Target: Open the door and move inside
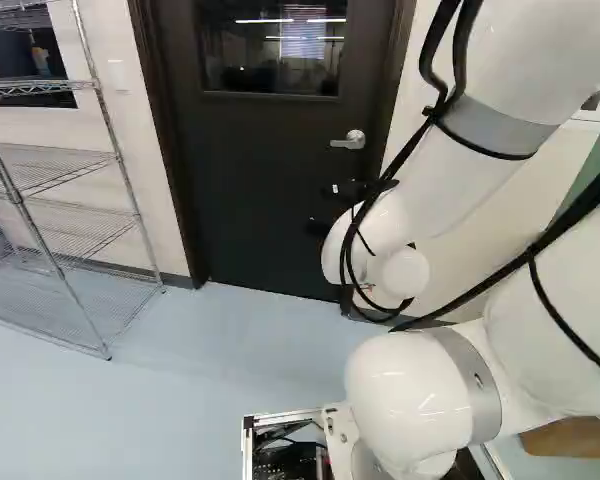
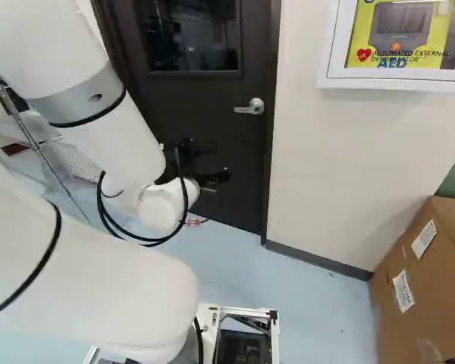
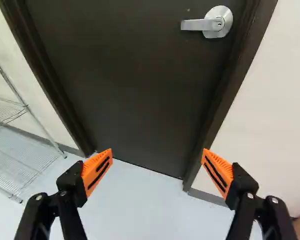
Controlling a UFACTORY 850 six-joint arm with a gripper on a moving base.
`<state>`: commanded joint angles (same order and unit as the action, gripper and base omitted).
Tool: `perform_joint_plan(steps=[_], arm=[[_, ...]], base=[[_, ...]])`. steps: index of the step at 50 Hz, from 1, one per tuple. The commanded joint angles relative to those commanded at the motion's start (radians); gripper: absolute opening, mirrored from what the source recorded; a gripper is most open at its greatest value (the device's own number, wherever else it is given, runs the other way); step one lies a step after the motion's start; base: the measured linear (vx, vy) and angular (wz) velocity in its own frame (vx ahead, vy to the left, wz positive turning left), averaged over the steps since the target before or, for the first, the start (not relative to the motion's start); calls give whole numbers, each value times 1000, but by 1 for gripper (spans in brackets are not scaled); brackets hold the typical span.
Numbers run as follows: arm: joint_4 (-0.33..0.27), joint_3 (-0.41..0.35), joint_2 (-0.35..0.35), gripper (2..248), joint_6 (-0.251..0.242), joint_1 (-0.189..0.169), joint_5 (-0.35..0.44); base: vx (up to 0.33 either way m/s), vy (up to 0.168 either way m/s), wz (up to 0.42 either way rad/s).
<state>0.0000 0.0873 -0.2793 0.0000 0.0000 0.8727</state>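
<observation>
Two fingers (image 1: 337, 189) wide apart w/ nothing gripped; door (image 3: 135, 90) closed; lever handle (image 3: 195, 24) ahead.

Pretty sure this is a workplace back room, lab or stockroom, can't tell which. Far side has a heavy dark door (image 1: 250, 170) with a window (image 1: 270, 55), bare-wire metal shelving (image 1: 42, 88) left, a red-heart emergency case (image 2: 394, 82) and cardboard box (image 2: 413, 311) right.
</observation>
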Motion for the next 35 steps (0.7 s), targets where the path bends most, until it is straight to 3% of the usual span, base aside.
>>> perform_joint_plan(steps=[35], arm=[[0, 0, 0, 247, 0, 0, 0]], base=[[142, 115, -291]])
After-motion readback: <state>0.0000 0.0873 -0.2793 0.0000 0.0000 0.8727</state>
